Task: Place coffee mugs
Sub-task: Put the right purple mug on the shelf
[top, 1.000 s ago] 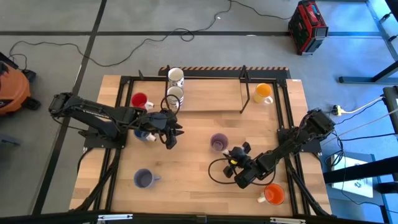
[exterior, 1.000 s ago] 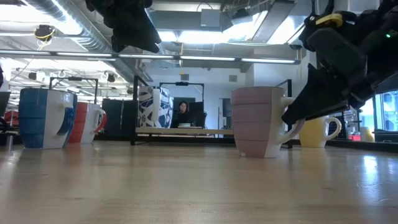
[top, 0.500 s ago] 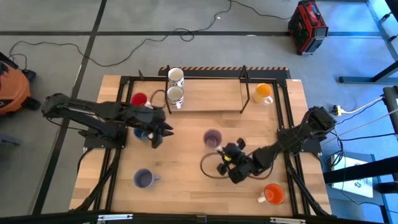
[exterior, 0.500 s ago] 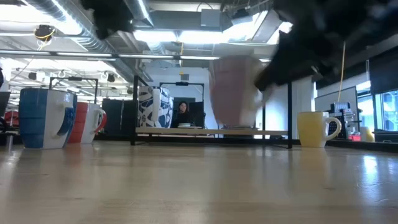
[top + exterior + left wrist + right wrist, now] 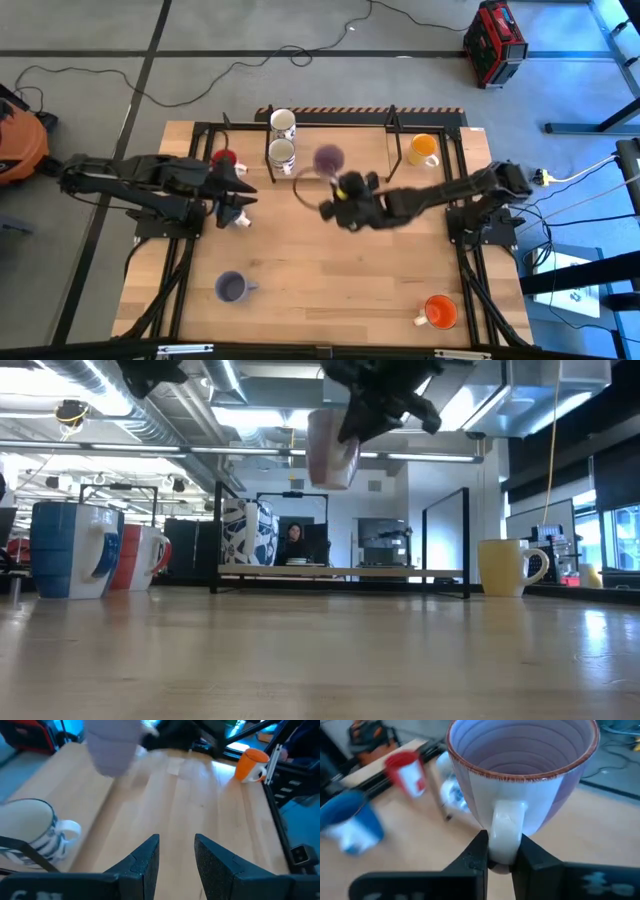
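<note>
— Where's the right claw [image 5: 500, 851]?

— Up in the air near the middle of the surface's [image 5: 330, 260] far edge, clamped on the handle of a lavender mug [image 5: 328, 159]. The low view shows that mug [image 5: 331, 448] well clear of the wood, close to the two white mugs [image 5: 282, 122] at the far edge.

— And the left claw [image 5: 176, 851]?

— Released, fingers parted with nothing between them, over the left side just by the blue mug [image 5: 68, 550] and red mug [image 5: 224, 158].

— The other mugs?

— A second lavender mug [image 5: 232, 288] stands toward the near-left corner, an orange mug [image 5: 439, 311] near the near-right corner, and a yellower mug [image 5: 423, 149] by the far-right corner.
</note>
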Controlling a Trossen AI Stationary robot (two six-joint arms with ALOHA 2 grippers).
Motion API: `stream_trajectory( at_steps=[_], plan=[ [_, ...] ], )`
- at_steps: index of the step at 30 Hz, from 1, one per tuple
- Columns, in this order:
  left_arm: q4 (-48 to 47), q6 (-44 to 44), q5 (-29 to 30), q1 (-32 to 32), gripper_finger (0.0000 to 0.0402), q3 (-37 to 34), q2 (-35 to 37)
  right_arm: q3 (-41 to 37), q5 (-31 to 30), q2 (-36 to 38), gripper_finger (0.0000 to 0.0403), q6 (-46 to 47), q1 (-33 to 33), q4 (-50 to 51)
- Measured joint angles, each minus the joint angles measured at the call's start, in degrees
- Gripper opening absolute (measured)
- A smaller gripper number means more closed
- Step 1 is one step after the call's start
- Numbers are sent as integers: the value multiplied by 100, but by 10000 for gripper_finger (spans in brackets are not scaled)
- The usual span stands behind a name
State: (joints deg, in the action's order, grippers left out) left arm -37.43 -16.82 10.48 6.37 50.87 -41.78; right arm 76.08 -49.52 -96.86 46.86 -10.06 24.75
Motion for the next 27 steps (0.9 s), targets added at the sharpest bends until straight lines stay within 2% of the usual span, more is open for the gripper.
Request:
stream_trajectory(
  at_steps=[5, 11, 17, 27],
  plan=[
    [-18, 360, 315, 0, 118, -2, 134, 352, 70, -73, 32, -500, 667, -86],
    [-49, 417, 453, 0, 118, -2, 140, 1003, 400, -515, 32, -1095, 1336, -203],
    [-65, 587, 458, 3, 118, -2, 137, 1463, 555, -1072, 32, -1126, 1800, -266],
    [-65, 590, 559, 4, 118, -2, 234, 1503, 1236, -1715, 32, -974, 2264, -744]
  ],
)
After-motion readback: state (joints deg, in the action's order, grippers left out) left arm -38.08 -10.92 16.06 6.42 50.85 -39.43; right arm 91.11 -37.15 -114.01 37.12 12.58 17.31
